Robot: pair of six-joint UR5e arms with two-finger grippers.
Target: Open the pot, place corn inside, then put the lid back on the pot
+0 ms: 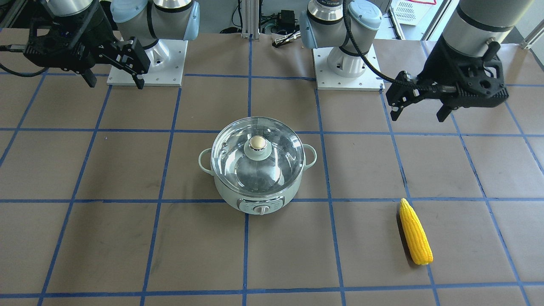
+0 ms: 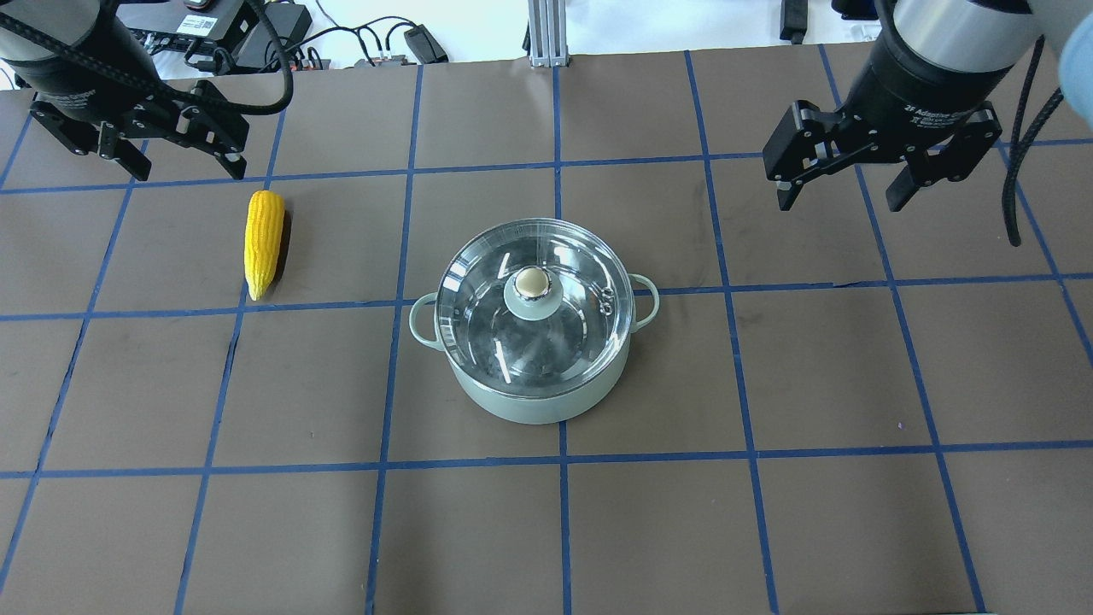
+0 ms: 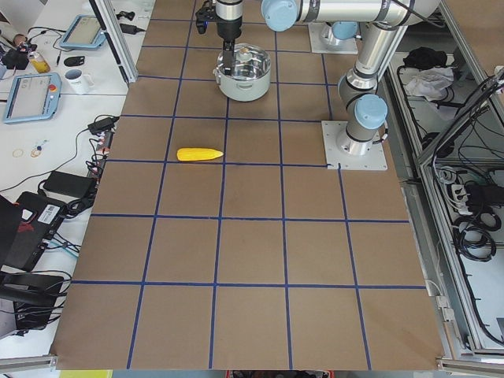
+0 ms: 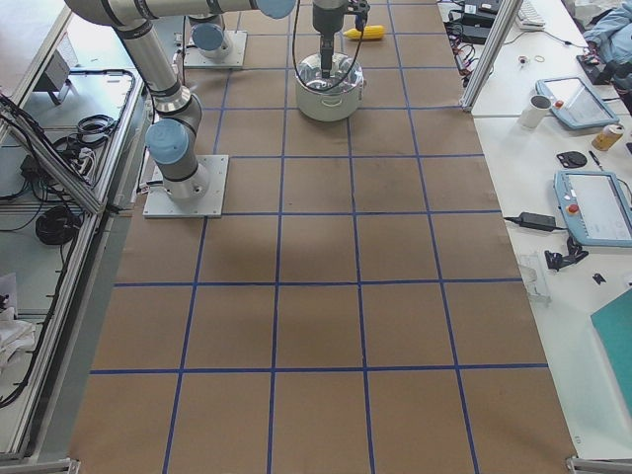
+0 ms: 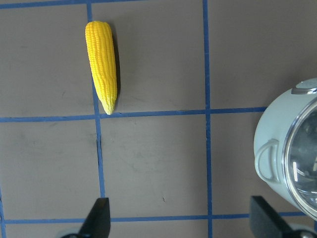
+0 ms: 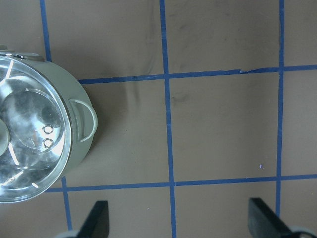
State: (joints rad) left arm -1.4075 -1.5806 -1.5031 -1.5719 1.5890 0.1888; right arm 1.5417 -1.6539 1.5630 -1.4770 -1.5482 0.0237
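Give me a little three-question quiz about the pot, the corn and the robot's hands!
1. True or false: the lid sits on the pot.
2. Where does the corn lie? A) inside the pot B) on the table, near the left gripper C) on top of the lid
3. Fill in: the left gripper and the right gripper are both ____ (open or shut).

Key: 1 true; 2 B; 3 open.
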